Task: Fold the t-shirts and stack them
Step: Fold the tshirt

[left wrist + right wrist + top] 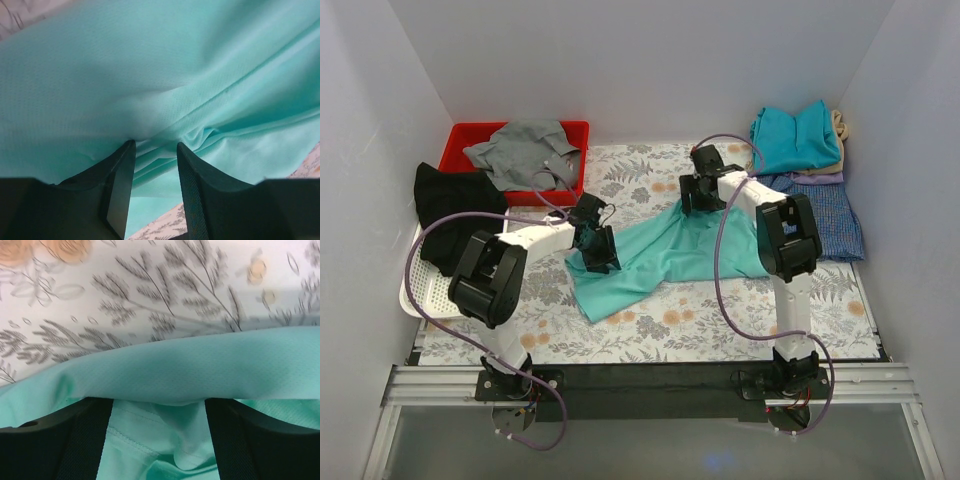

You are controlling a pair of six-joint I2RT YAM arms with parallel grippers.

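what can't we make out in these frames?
- Whether the right tool grips: right wrist view, a fold of the mint-green tee covers its fingertips.
- The beige shirt and lavender shirt: top view, the teal shirt leaves only edges showing.
- The mint-green tee's outline: left wrist view, cloth fills the frame.

Bare floral cloth (720, 325) runs free across the lower part of the top view, and a smaller patch lies upper centre between the red bin (460, 140) and the shirt stack (798, 138). The mint tee (660, 255) and both arms reaching over it fill the middle. The tray (418, 295) with black cloth (445, 200) blocks the left, and walls close three sides.
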